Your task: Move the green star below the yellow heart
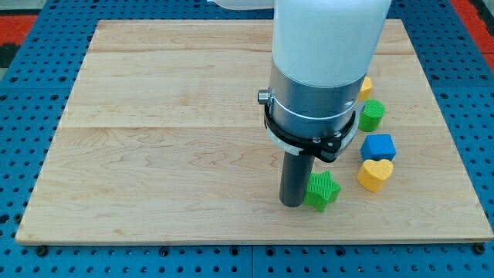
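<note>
Across nearly the whole view lies the pale wooden surface (177, 139), set on a blue pegboard base (31, 259). My arm's white and grey body (324, 69) fills the upper middle and hides part of the block cluster behind it. From it the dark rod drops to my tip (292, 204), which rests on the wood just at 9 o'clock of the green star (322, 191), touching it or all but touching; I can't tell which. This rig carries no jaws, so nothing is clenched or released: only the rod pushes.

At 3 o'clock of the star, near but apart, sits the yellow heart (375, 174), with the blue cube (378, 147) just at its 12 o'clock. Further toward 12 stands a second green block (371, 114), ribbed, its shape unclear, and a yellow block (365, 86) mostly hidden by the arm.

I judge the star light, stiff and ridged, likely to slide easily on smooth wood but to spin if struck on one point. I would press into a notch between two points on its 9 o'clock side, pushing toward 3 o'clock and slightly 6, so it ends below the heart without nudging it.
</note>
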Controlling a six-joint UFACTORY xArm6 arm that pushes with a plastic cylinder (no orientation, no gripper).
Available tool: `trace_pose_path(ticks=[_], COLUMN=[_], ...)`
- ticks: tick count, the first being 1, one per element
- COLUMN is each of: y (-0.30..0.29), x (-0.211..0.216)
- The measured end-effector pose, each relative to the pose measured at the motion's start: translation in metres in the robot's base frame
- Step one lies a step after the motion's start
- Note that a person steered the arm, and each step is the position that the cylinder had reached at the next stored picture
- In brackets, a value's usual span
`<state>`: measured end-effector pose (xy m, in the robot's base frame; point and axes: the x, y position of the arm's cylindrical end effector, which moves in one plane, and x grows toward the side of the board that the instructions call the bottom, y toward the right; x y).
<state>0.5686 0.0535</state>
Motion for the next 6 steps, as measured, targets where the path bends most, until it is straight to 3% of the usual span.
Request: trace_pose_path(ticks=[1, 4, 6], y=[-0.009, 0.074, 0.075], x=[-0.026, 0.004, 0.023])
